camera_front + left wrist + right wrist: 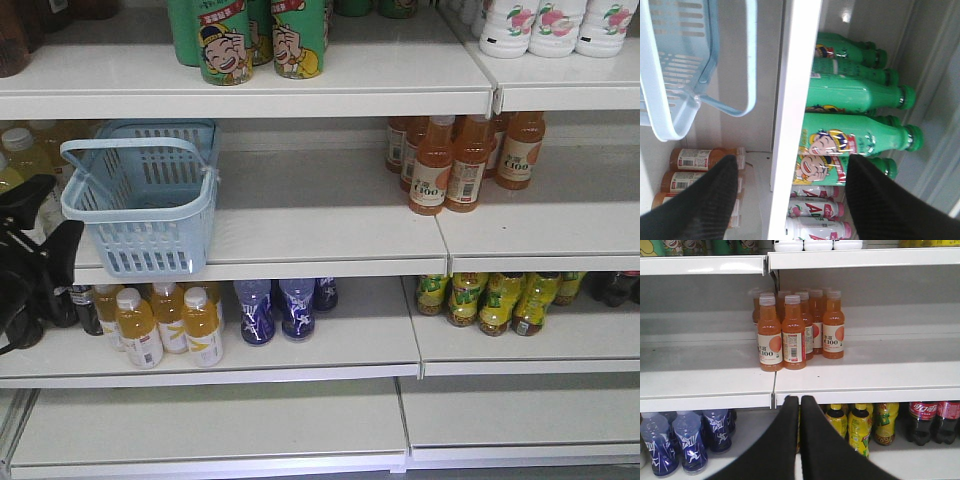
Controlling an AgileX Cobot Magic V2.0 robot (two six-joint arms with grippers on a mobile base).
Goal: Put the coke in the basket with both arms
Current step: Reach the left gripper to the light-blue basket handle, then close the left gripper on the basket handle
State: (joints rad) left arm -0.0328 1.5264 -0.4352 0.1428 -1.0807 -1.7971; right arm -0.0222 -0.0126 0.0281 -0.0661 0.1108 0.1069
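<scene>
Front view, I saw basket (140,200) on middle shelf (320,240) at left, left arm (30,265) just beside it — left wrist, left gripper (792,161) spread wide on nothing, green bottles (855,95) ahead — right wrist, right gripper (800,399) pressed together, empty, facing orange bottles (790,335).

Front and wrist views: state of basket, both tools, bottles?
basket, upright on middle shelf, handle raised, nothing visible inside.
left tool, open, holding nothing.
right tool, shut, holding nothing.
orange bottles, upright, capped.
green bottles, upright on top shelf.
cola bottles, upright on lower shelf.
</scene>
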